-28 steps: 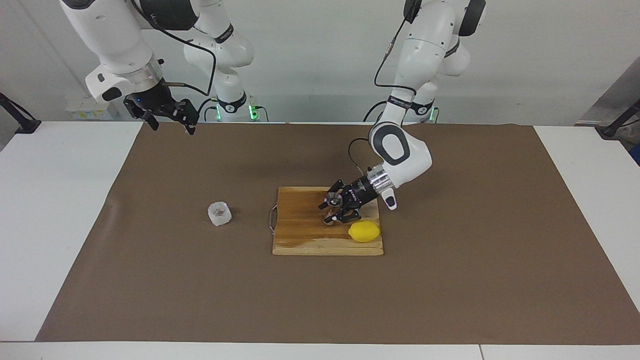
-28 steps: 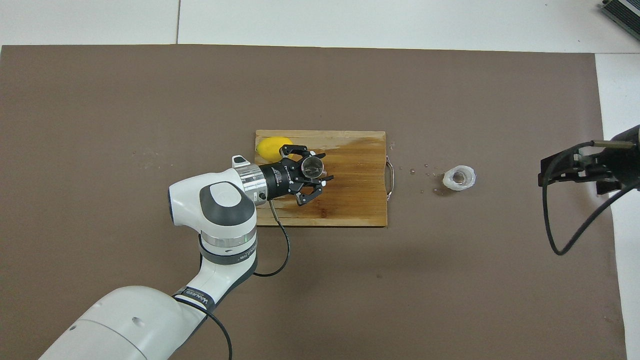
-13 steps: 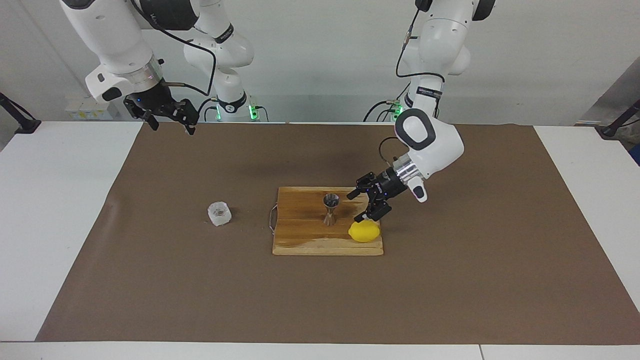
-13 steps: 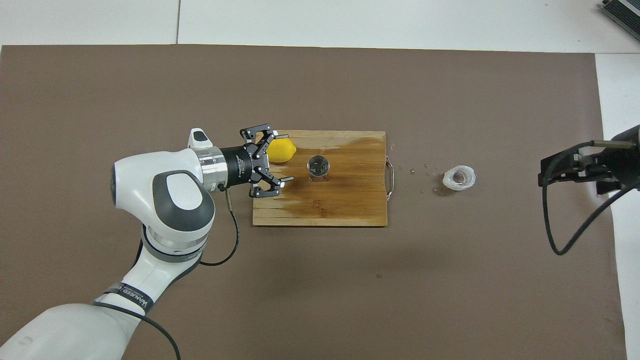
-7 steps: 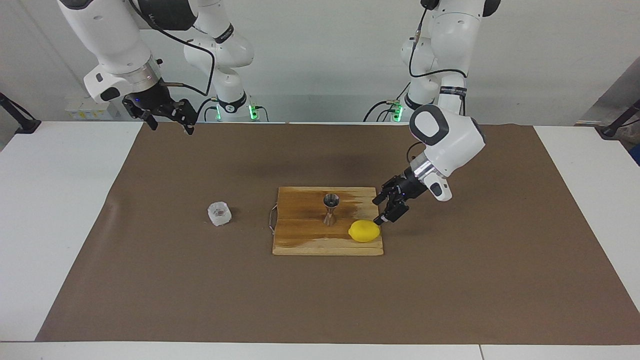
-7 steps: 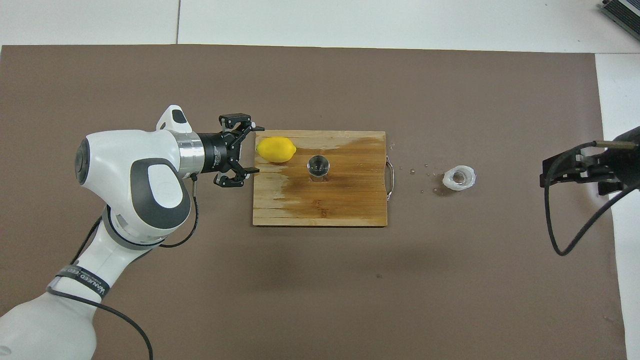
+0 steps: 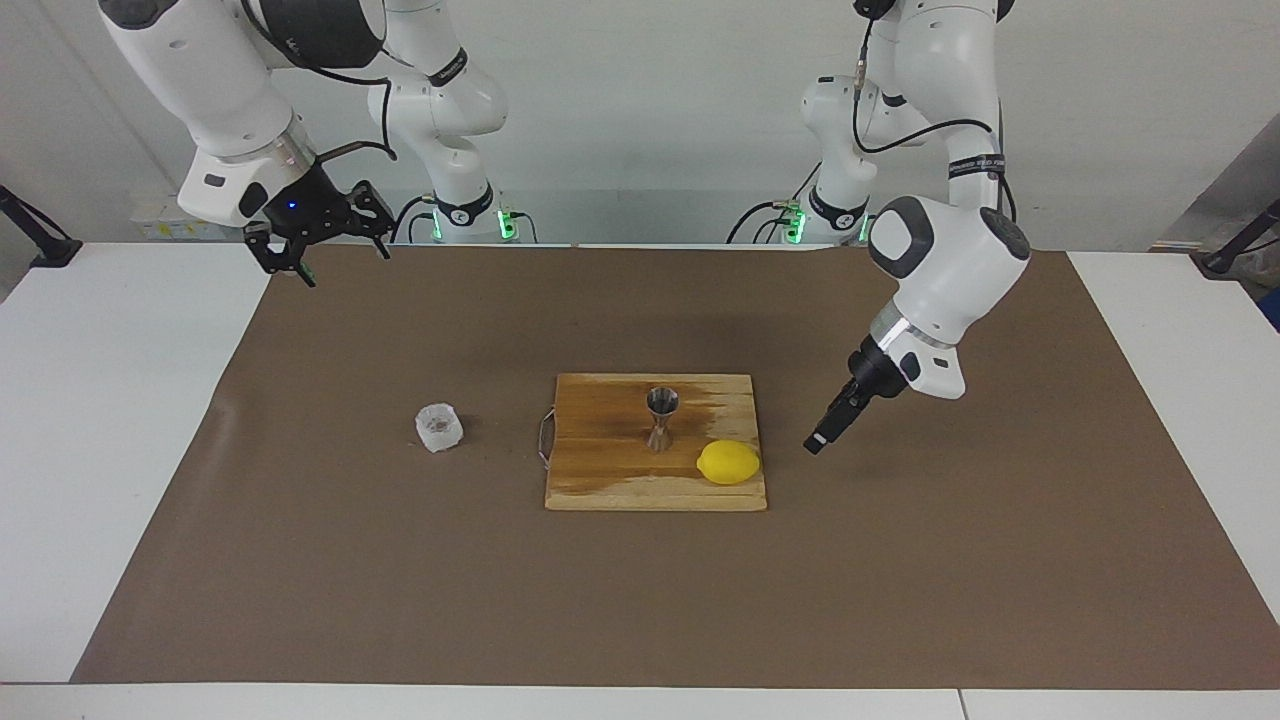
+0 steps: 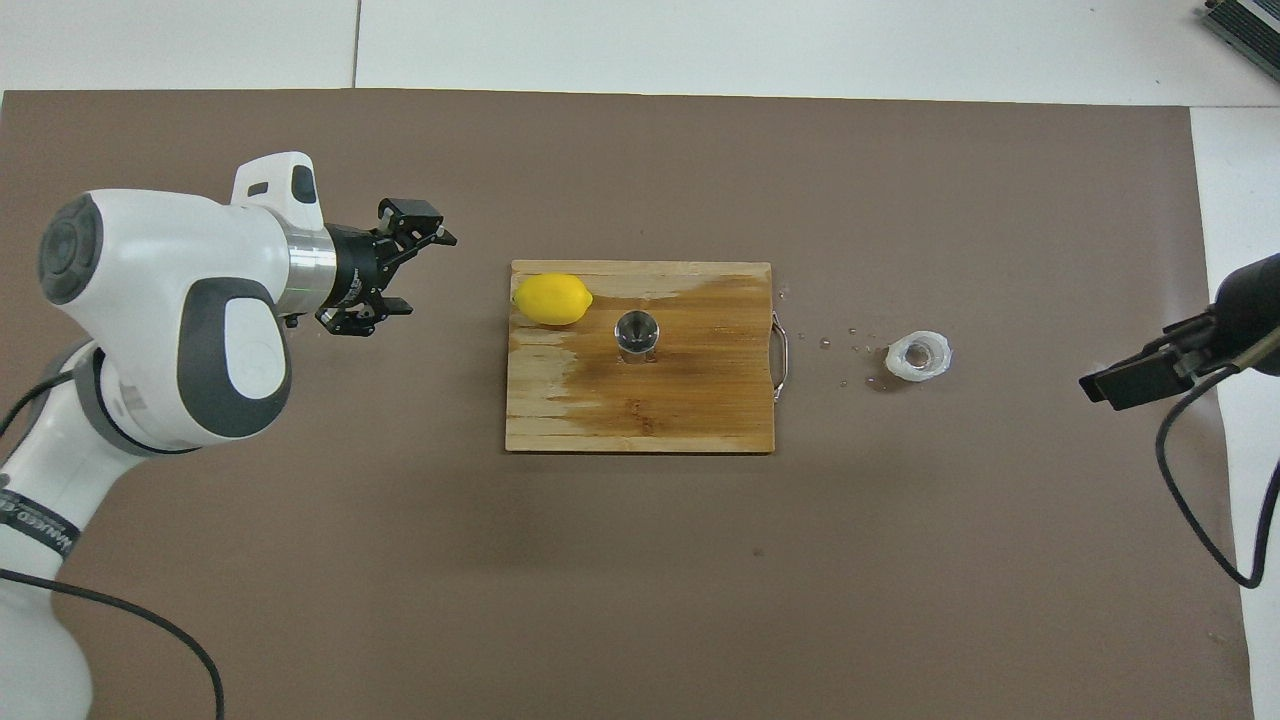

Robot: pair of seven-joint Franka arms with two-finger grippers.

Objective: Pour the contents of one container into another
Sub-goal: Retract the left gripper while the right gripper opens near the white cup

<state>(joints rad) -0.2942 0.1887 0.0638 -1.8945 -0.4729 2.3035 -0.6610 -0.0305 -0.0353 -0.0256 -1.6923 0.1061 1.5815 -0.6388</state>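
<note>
The small translucent cup (image 7: 439,427) (image 8: 920,357) stands on the brown mat, beside the board's handle toward the right arm's end. The steel hourglass jigger (image 7: 661,418) (image 8: 636,333) stands upright in the middle of the wooden cutting board (image 7: 600,485) (image 8: 640,425). My left gripper (image 7: 818,440) (image 8: 423,272) hangs open and empty over the mat, just off the board's end toward the left arm. Held high over the mat's edge at its own end, my right gripper (image 7: 330,258) is open and empty, well apart from the cup.
A yellow lemon (image 7: 729,462) (image 8: 552,299) lies on the board's corner nearest the left gripper. Much of the board is darkened by a wet patch. Water droplets (image 8: 845,345) dot the mat between the board's wire handle (image 8: 781,355) and the cup.
My left gripper, earlier around the jigger, has let it go and drawn back off the board toward its own end. The jigger stays upright. The right gripper has turned slightly in place.
</note>
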